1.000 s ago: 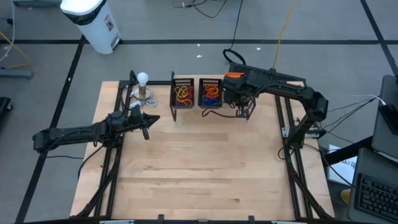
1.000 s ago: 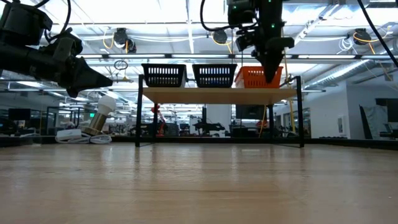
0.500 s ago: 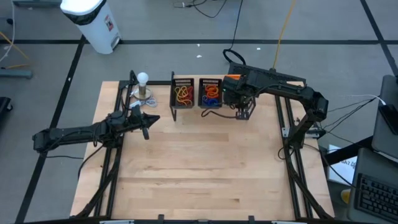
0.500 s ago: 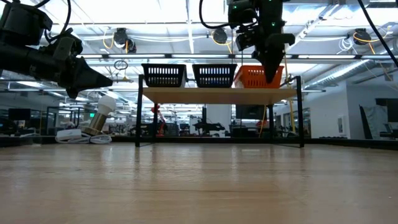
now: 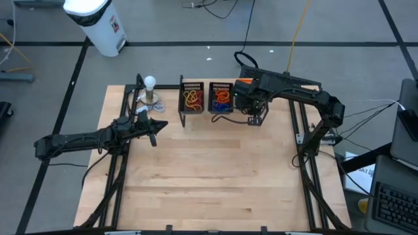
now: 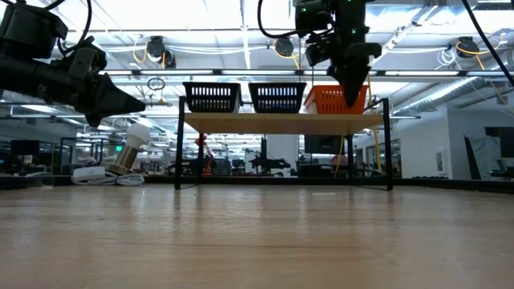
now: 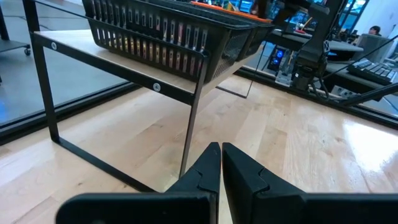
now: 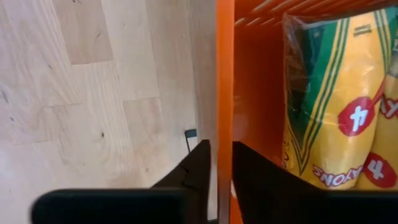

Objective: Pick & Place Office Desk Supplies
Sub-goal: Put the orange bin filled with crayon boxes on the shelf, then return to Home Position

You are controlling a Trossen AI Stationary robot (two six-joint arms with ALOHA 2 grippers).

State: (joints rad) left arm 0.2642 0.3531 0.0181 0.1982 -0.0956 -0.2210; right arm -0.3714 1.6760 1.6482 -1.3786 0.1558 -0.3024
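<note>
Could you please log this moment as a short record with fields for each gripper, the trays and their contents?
left gripper: shut, empty, beside the shelf, waiting
right gripper: at the orange tray's wall, a narrow gap between its fingers
yellow packets: inside the orange tray
black mesh trays: hold rubber bands
white light bulb: on its stand, far-left corner

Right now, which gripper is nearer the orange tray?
The right. The right gripper hangs at the orange tray, its fingers straddling the tray's wall above the yellow packets. The left gripper hovers over the table, left of the black mesh trays.
</note>
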